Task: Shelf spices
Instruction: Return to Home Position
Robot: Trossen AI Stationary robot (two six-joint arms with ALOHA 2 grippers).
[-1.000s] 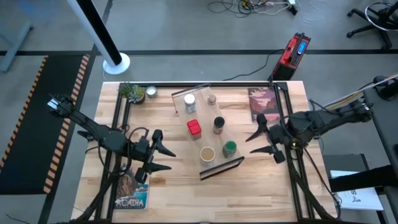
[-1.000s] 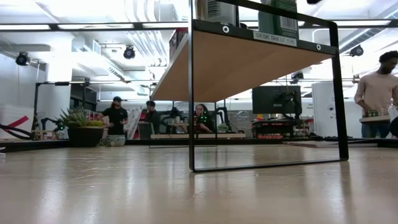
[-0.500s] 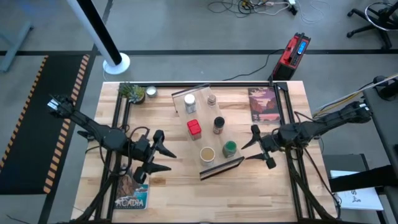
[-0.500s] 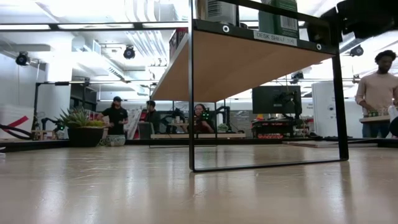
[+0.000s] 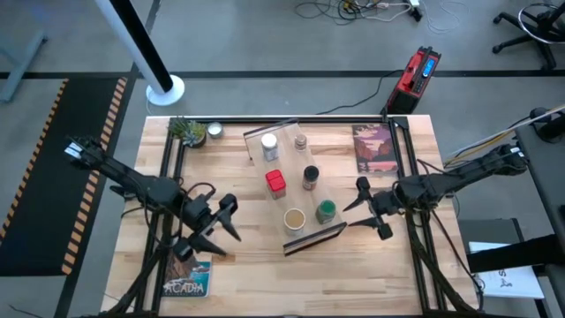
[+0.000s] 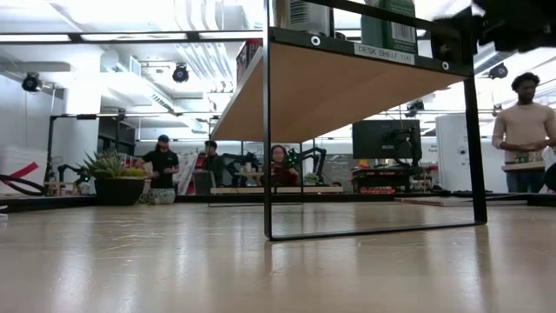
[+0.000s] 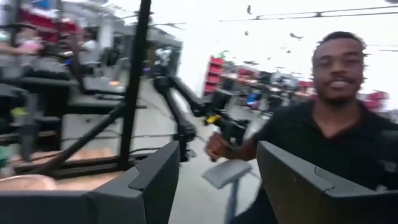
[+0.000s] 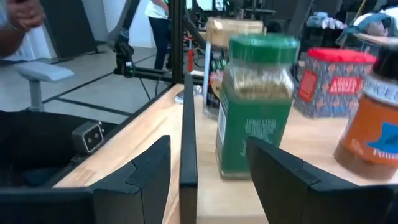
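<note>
High view, left to right.

The left gripper [image 5: 224,226] hangs over the bare table [image 5: 265,283], lower left of centre. Its fingers are spread with nothing between them. The left wrist view shows the same wide gap, with a person in a dark shirt beyond.

The ACADIA book [image 5: 187,276] lies just below it, at lower left. The potted plant [image 5: 185,130] and silver dish [image 5: 214,131] sit side by side at the table's upper left corner.

The shelf [image 5: 292,200] runs diagonally through the centre, with its dark strip at the lower right end. All six spices stand on it in two rows.
- Left row, top to bottom: white-capped jar [image 5: 269,147], red tin [image 5: 275,182], tan-lidded jar [image 5: 294,218].
- Right row, top to bottom: small brown jar [image 5: 300,141], black-lidded jar [image 5: 310,177], green-lidded jar [image 5: 326,211].

The right gripper [image 5: 355,214] is right of the shelf's lower end and apart from it. Its fingers are released and empty, pointing toward the shelf. In the right wrist view the green-lidded jar stands ahead of the gap.

A second book [image 5: 372,147] lies at upper right.

Low view: the shelf board is raised on a black frame, with people in the room behind.
</note>
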